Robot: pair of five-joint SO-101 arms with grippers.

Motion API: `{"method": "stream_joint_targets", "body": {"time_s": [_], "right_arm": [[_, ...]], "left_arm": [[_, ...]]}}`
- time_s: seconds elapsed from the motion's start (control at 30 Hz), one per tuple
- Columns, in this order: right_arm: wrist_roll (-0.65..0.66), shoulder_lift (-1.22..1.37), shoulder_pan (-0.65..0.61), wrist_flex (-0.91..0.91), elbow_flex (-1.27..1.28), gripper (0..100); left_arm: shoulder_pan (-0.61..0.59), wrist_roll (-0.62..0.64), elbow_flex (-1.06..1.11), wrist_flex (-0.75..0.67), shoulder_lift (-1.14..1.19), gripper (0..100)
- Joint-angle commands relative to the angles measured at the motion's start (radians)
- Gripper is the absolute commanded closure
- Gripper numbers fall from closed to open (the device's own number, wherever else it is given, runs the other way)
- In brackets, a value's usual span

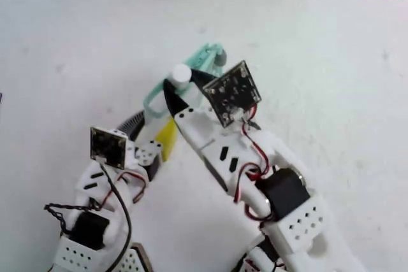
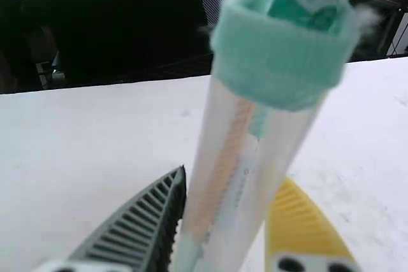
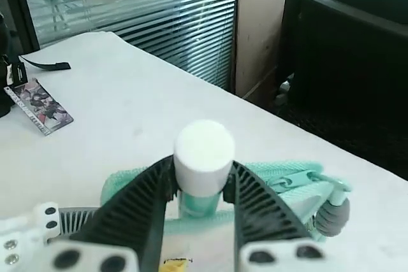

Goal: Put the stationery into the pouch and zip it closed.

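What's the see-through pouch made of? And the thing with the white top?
The pouch looks like soft clear plastic: you can see right through its shiny walls. Its green rim looks like woven cloth, dull and a bit fuzzy. The white-topped stick in the right tool looks like smooth hard plastic with a matte cap.

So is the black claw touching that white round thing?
Touching. The right wrist view shows the right claw squeezing the white-capped stick from both sides.

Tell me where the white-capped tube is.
High view, mid-table: the white-capped tube is held in the right gripper, at the mouth of the teal-edged pouch.
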Motion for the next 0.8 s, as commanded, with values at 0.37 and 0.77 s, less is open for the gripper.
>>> {"method": "stream_joint_targets", "body": {"time_s": [0.37,0.77], "right_arm": [[0.176,0.048,-0.074,0.134,-0.239,66.9],[0.121,0.048,-0.053,0.194,-0.330,77.3]], "left_arm": [[-0.004,0.006,-0.044,-0.032,-0.008,80],[-0.004,0.005,-0.044,-0.029,-0.008,80]]}}
